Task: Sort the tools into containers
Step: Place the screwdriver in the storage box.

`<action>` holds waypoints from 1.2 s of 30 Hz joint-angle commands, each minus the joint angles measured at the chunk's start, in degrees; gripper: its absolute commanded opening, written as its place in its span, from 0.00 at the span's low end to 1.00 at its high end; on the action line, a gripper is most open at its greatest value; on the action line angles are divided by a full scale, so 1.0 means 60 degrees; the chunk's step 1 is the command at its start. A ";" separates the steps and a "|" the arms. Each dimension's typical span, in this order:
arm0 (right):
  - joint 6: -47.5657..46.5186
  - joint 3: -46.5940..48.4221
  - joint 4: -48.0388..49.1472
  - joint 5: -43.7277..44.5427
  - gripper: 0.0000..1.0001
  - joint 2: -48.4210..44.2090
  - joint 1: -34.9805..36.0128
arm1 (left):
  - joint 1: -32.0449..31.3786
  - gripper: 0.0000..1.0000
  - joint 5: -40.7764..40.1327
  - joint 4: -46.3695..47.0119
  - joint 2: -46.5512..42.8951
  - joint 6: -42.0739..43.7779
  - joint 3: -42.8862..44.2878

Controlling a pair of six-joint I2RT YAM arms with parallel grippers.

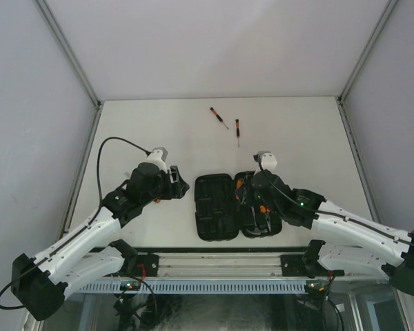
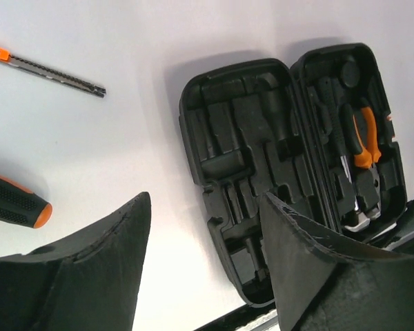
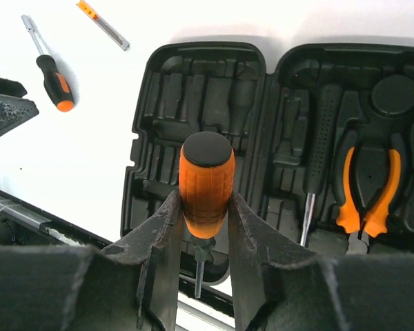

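Observation:
The black tool case (image 1: 216, 207) lies open near the table's front edge. Its left half (image 3: 193, 117) shows bare moulded slots. Its right half holds orange-handled pliers (image 3: 369, 189) and a black-handled hammer (image 3: 321, 152). My right gripper (image 3: 201, 201) is shut on an orange-handled screwdriver (image 3: 206, 176), held upright with the shaft down, above the case. My left gripper (image 2: 203, 265) is open and empty, just left of the case (image 2: 241, 158). Two more screwdrivers (image 1: 219, 117) (image 1: 237, 131) lie on the table behind the case.
In the left wrist view a thin orange-tipped tool (image 2: 45, 71) and a black-and-orange handle (image 2: 17, 202) lie left of the case. The metal rail (image 1: 221, 262) runs along the table's front edge, and grey walls enclose the table.

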 commanded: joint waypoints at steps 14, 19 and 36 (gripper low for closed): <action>-0.1262 0.2665 -0.0340 -0.2104 0.00 0.3262 -0.0992 | 0.0102 0.80 -0.1338 -0.0255 -0.1534 -0.0193 0.0328; -0.1533 0.3350 -0.0687 -0.2431 0.00 0.4389 -0.1191 | 0.0102 0.81 -0.1771 -0.0667 -0.1849 0.0260 0.0563; -0.2060 0.4265 -0.0863 -0.2785 0.01 0.6354 -0.1967 | 0.0105 0.81 -0.1993 -0.1305 -0.1734 0.0592 0.0855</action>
